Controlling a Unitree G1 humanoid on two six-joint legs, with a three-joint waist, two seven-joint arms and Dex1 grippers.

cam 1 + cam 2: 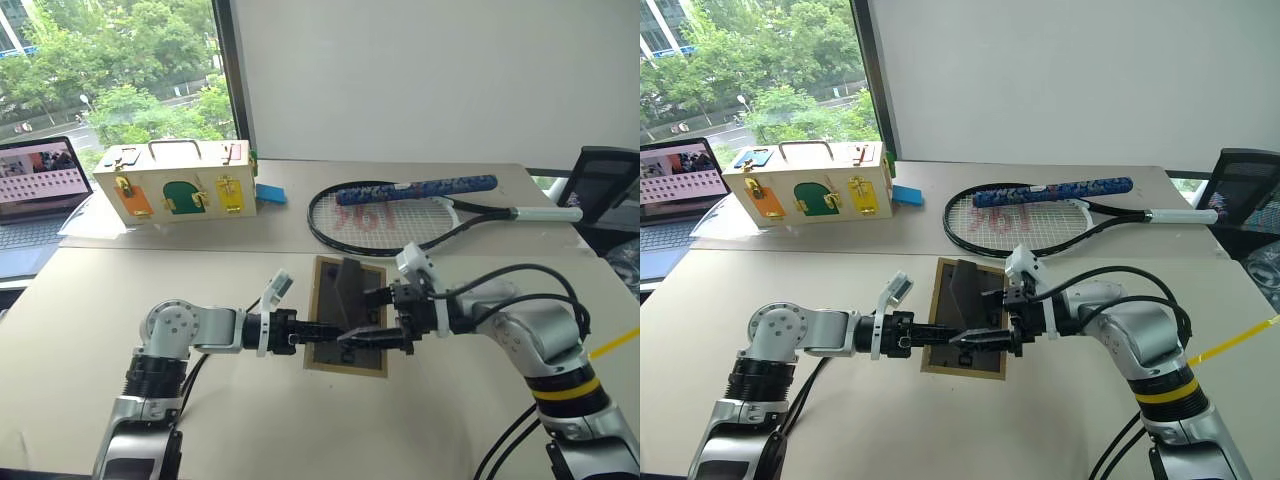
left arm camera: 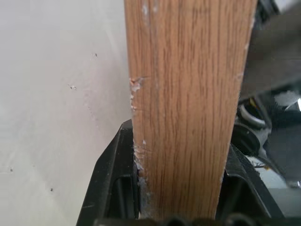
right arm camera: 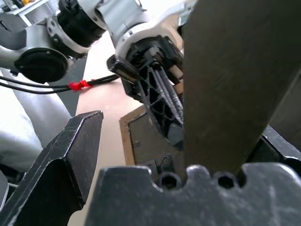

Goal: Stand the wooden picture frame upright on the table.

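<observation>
While my left claw [image 1: 305,338] clamps the small light-wood picture frame [image 1: 347,315] by its edge, back up above the beige tabletop [image 1: 90,330] near its middle, my right claw [image 1: 378,320] gapes around the grey fold-out stand [image 1: 352,285], apparently having freed it for propping.

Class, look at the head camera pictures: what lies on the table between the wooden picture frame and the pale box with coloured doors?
Bare table lies between the wooden picture frame and the box, seen in both eye views.
</observation>
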